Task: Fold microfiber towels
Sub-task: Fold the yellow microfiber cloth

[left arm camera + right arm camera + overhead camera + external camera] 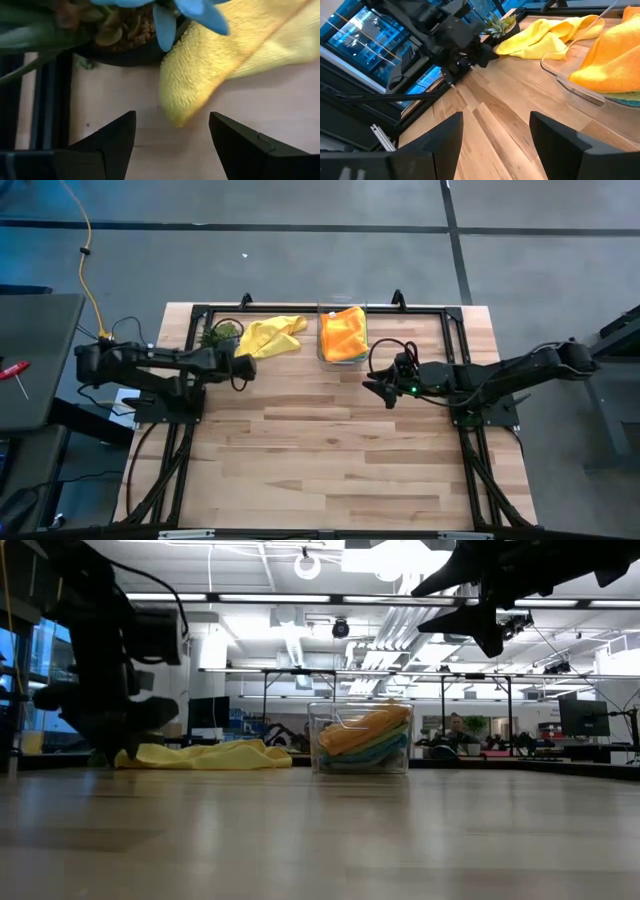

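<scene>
the left gripper (243,369) sits low on the table (330,460), jaws apart and empty — a corner of the crumpled yellow towel (270,336) lies just ahead. the right gripper (378,385) hovers spread, holding nothing, near the clear box (322,352) with the orange towel (343,332) on top.

The overhead camera looks straight down on the whole wooden table (330,450), both arms coming in from either side. Down at table-top height, the low camera stares level across the boards into the room beyond, the yellow towel (205,755) and the clear plastic box (360,740) standing far across from it. The left wrist camera sits very close over the yellow towel's corner, facing down past its own fingers (117,137) at bare wood. The right wrist camera looks from farther off, slantwise across the table toward the left arm (450,35), catching the same yellow towel and box as the overhead and low views.
</scene>
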{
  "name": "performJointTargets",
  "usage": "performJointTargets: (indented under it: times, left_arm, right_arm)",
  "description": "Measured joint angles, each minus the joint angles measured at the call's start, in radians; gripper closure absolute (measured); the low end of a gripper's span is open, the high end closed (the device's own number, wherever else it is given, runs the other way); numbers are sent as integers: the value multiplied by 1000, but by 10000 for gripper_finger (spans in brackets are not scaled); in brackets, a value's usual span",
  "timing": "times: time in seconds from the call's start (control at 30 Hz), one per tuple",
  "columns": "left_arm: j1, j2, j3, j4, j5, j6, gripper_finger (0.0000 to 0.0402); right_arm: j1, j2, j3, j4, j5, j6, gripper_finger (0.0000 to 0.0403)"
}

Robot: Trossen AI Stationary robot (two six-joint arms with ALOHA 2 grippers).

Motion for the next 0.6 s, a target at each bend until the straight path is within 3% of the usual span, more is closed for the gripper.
performJointTargets:
  times: [0.2, 0.4, 0.6]
  left_arm:
    - [103, 76, 0, 44, 49, 80, 161]
    - [138, 86, 0, 52, 73, 94, 171]
    - [137, 86, 0, 67, 73, 134, 258]
  right_arm:
    - [0, 0, 0, 0, 0, 0, 181]
    - [0, 0, 0, 0, 1, 3, 181]
    - [0, 0, 0, 0, 30, 18, 181]
